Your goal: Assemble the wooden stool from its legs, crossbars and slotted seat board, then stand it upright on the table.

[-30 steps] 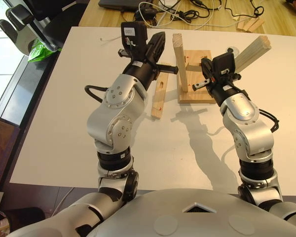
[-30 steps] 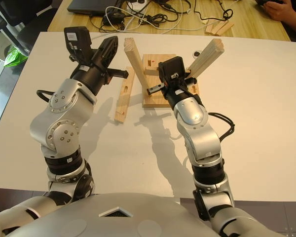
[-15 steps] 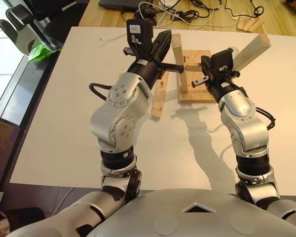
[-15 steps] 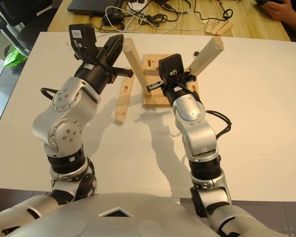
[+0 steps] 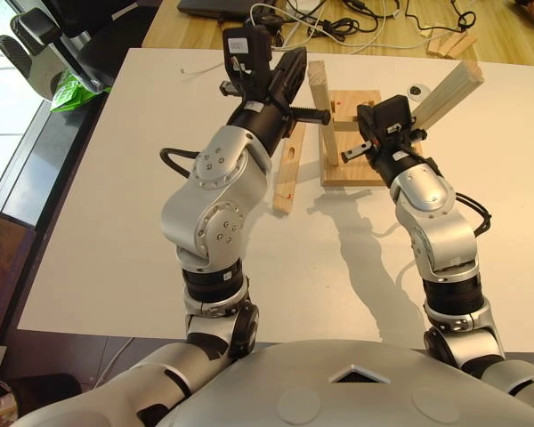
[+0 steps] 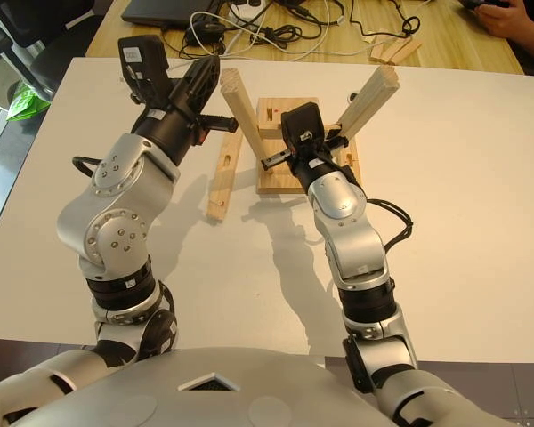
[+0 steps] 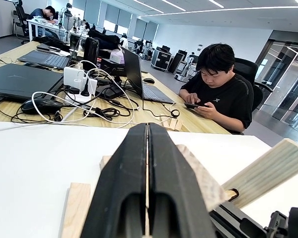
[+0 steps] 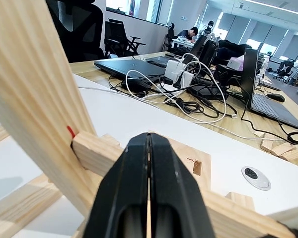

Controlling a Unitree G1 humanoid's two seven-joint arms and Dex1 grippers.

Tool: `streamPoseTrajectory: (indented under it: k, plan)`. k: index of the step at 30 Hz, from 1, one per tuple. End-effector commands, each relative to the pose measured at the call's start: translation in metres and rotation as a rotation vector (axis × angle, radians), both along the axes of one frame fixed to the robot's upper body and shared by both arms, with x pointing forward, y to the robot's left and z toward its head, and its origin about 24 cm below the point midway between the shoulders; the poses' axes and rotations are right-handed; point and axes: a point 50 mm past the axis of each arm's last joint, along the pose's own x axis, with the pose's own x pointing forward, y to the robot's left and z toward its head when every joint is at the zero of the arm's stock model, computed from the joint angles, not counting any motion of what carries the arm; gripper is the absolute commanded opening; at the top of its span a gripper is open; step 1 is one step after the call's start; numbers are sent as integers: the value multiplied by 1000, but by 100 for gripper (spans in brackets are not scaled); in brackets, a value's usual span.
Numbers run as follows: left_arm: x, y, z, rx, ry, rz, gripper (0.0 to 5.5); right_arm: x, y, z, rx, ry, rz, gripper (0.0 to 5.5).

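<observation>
The pale, square-cut wooden stool sat half-built near the far edge of the white desk [image 5: 116, 222]. It had a flat seat board [image 5: 356, 173], one grainy leg [image 5: 322, 98] upright at its left side, and another leg [image 5: 449, 89] leaning toward the far right corner. A short crossbar [image 8: 97, 151] butted the upright leg. A slotted loose leg [image 5: 287, 178] lay flat beside the board. The smooth black left tool [image 7: 147, 126] and right tool [image 8: 149, 136] each had their fingers pressed together.

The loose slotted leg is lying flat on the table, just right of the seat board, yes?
No. The loose leg lies flat on the table just left of the seat board, not right; the left eye view shows it.
</observation>
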Motion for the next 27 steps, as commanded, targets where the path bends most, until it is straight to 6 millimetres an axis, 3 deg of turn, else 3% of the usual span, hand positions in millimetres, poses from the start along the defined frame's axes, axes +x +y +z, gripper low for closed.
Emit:
streamPoseTrajectory:
  k: [1, 7, 13, 19, 27]
  plan:
    - [3, -4, 4, -12, -3, -7, 5, -4, -7, -29, -102, 135, 5, 0]
    - [4, -5, 4, -12, -1, -12, 5, -5, -11, -41, -117, 193, -27, 0]
    - [5, -4, 4, -25, 2, -3, 5, 2, -11, -33, -77, 193, -41, 0]
    - [6, -3, 5, -34, 4, 0, 5, 0, -17, -50, -34, 389, -60, 0]
    - [6, 0, 5, -37, 10, 16, 5, -5, -26, -46, -54, 415, -60, 0]
